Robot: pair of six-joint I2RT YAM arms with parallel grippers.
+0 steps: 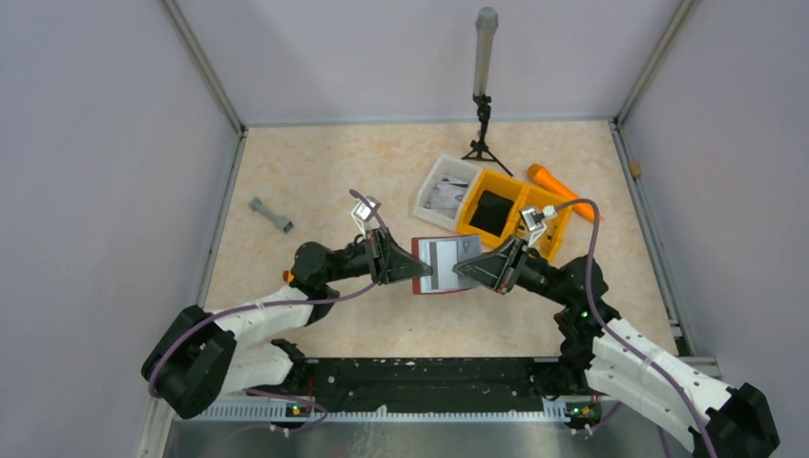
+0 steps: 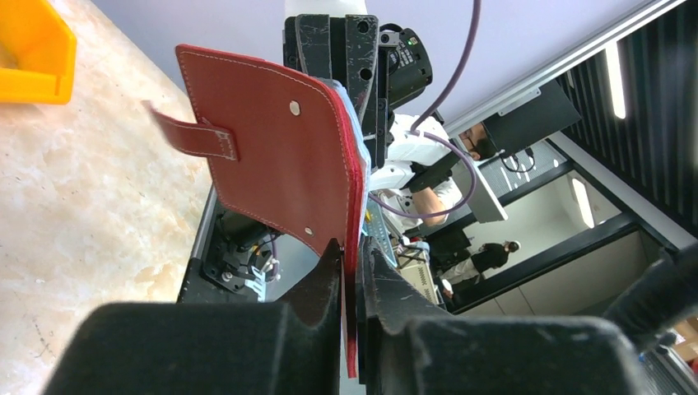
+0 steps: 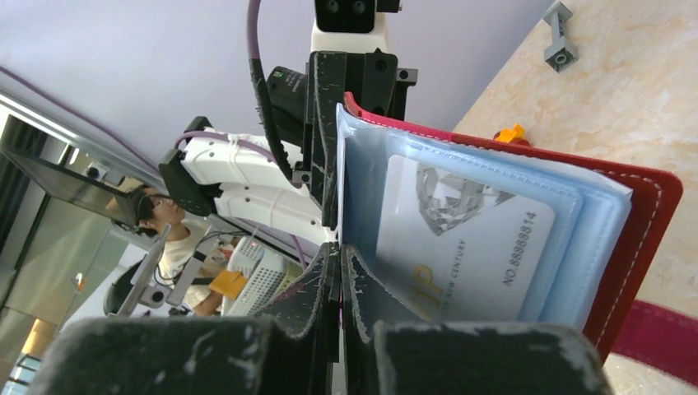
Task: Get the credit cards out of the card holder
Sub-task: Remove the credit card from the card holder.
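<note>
The dark red card holder (image 1: 418, 269) hangs open in the air between my two arms. My left gripper (image 1: 405, 265) is shut on its red cover (image 2: 280, 156), whose edge is clamped between the fingertips (image 2: 352, 247); the snap tab (image 2: 193, 138) sticks out to the left. Inside lie pale blue sleeves with a whitish credit card (image 3: 461, 239) showing. My right gripper (image 3: 340, 251) is shut on a thin leaf seen edge-on, a credit card (image 1: 444, 260) in its sleeve as far as I can tell. In the right wrist view the red cover (image 3: 642, 222) lies behind the sleeves.
A yellow-orange divided bin (image 1: 506, 176) and a white tray (image 1: 434, 186) stand just behind the holder, with an orange object (image 1: 553, 179) past them. A grey dumbbell-shaped piece (image 1: 271, 216) lies at the left. A small tripod stand (image 1: 484, 95) rises at the back.
</note>
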